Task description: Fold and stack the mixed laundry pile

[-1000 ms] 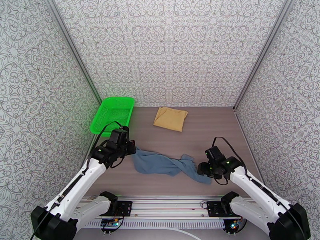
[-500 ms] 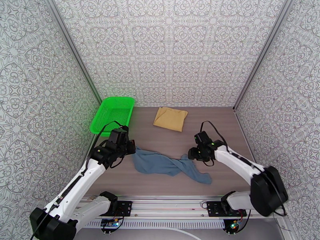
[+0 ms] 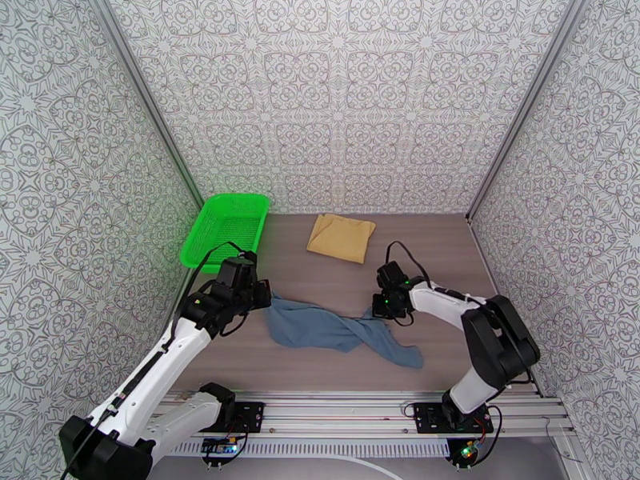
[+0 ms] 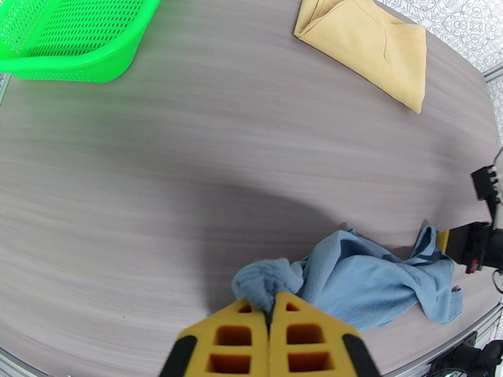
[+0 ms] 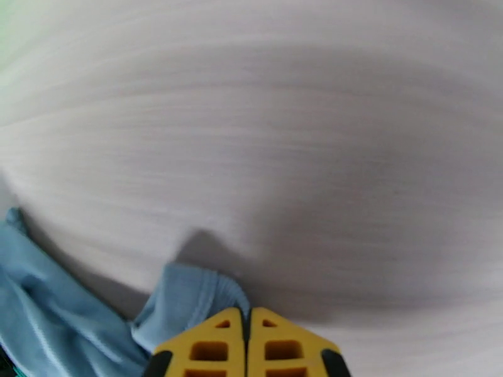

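Grip check. Left gripper has its pads pressed together on a bunched corner of the slate blue-grey sleeveless tank top, which lies twisted on the wood-grain table between the 2 arms. Right gripper is also closed, nipping what looks like only a hem edge at the opposite end.

Risks:
- The thin right bite slips out when the 2 arms pull apart.
- The twist survives the pull, so the spread fails.

The folded mustard-yellow cloth lies well apart at the back and is unlikely to be dragged.
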